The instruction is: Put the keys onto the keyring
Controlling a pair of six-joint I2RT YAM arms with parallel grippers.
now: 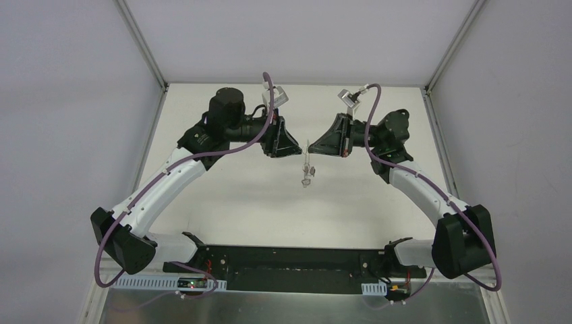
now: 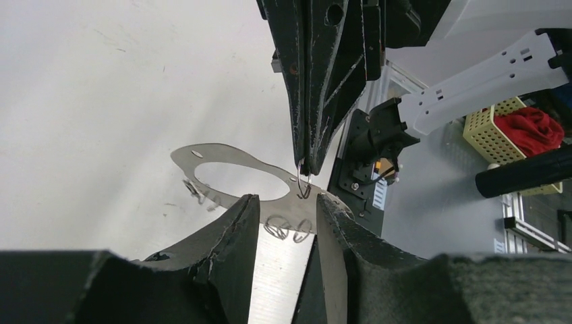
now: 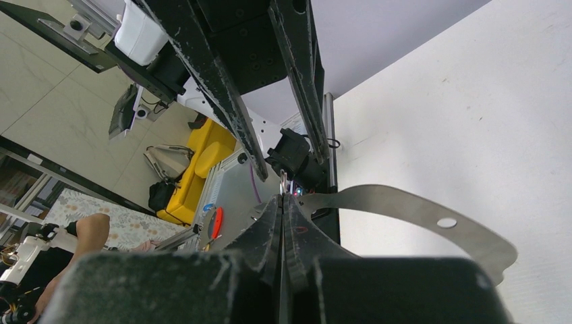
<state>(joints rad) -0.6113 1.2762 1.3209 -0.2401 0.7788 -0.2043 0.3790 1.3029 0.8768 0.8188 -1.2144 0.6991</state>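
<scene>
The left claw and the right claw face each other tip to tip over the white tabletop, with only a narrow gap between them. In that gap sits the keyring, a thin silver sliver. It runs from between the claw tips toward the arm bases and ends in a small cluster of silver bits just nearer the bases than both claws. The right claw holds it, and the left claw is open. A purple cable loops behind the left claw, and another loops behind the right.
</scene>
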